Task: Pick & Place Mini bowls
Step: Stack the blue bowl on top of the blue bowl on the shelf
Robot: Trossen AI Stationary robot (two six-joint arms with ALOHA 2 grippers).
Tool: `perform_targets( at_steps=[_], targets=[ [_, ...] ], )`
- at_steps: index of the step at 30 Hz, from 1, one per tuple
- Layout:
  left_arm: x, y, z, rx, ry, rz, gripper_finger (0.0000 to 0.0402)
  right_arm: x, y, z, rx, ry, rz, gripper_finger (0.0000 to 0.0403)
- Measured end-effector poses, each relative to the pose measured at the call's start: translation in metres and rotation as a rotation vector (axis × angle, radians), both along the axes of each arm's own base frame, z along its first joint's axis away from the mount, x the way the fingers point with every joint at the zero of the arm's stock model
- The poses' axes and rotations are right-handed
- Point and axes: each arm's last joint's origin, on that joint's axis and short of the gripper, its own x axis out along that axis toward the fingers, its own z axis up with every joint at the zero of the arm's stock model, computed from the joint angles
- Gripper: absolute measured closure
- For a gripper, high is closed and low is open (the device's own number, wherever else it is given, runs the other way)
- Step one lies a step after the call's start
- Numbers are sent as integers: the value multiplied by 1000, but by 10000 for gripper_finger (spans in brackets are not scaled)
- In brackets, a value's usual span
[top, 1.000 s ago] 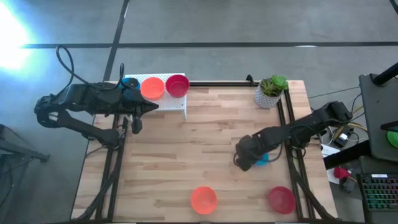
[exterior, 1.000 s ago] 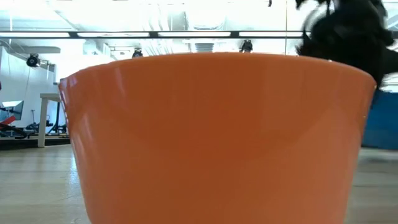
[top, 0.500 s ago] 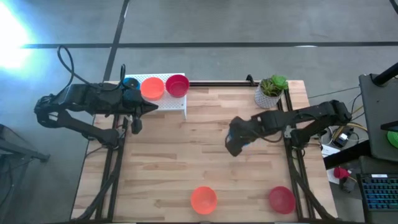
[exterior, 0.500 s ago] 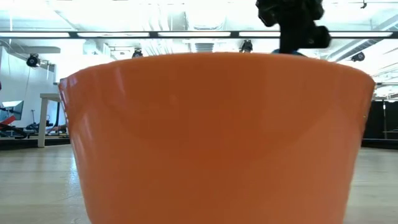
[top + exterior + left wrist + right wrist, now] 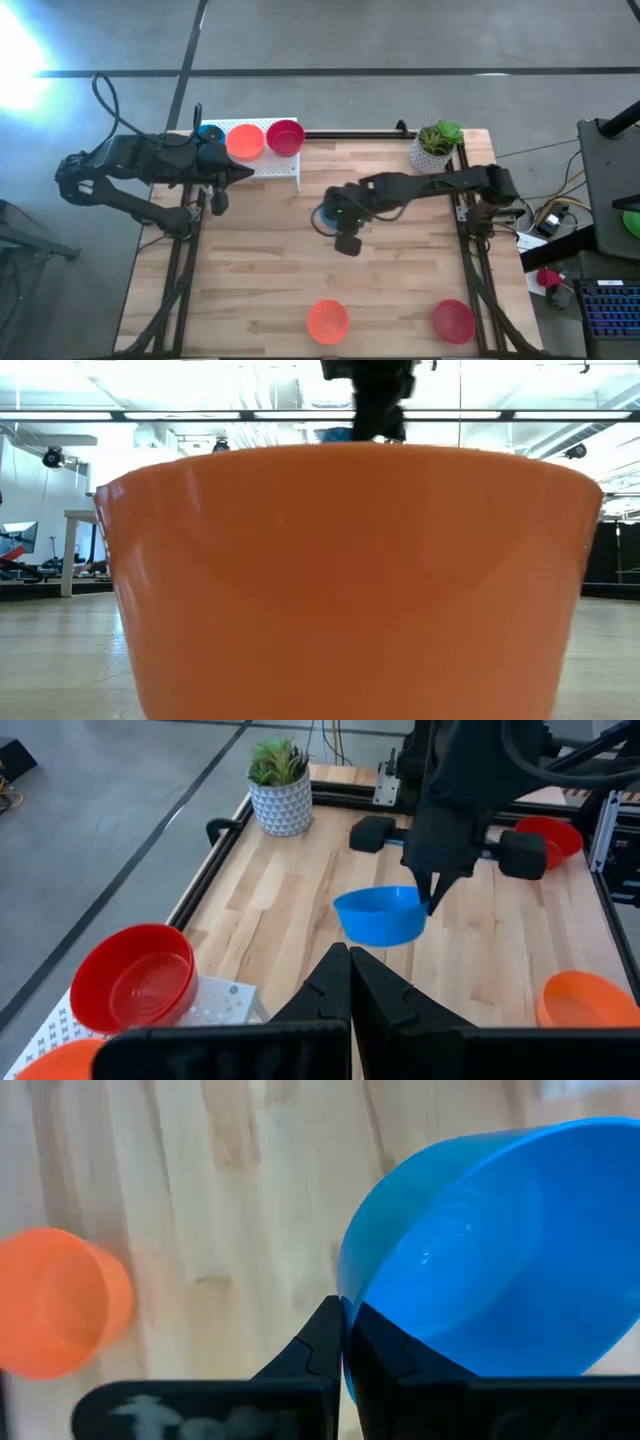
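potted plant (image 5: 436, 146) w/ white pot at table (image 5: 300, 260) far right corner. white rack (image 5: 283, 167) at far left edge.

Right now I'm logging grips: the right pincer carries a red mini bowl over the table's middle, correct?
Not quite: the bowl is blue, not red. The left wrist view shows the right pincer shut on the blue mini bowl above the table's middle.

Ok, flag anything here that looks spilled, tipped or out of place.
Nothing looks spilled or damaged. The right tool holds a blue bowl by its rim, above the table. One orange bowl sits right against the low camera, blocking most of that view.
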Motion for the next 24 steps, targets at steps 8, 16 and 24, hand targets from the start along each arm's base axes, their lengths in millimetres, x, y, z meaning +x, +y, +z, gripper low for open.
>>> perform_targets(
  at_steps=[8, 16, 24],
  targets=[
    [1, -1, -7, 37, 95, -69, 402, 31, 3, 9, -142, 8, 332, 395],
    [3, -2, -8, 39, 101, -77, 402, 68, 6, -13, -284, 16, 680, 395],
    [-2, -1, -6, 37, 85, -75, 402, 94, 9, -44, -291, 60, 841, 395]
  ],
)
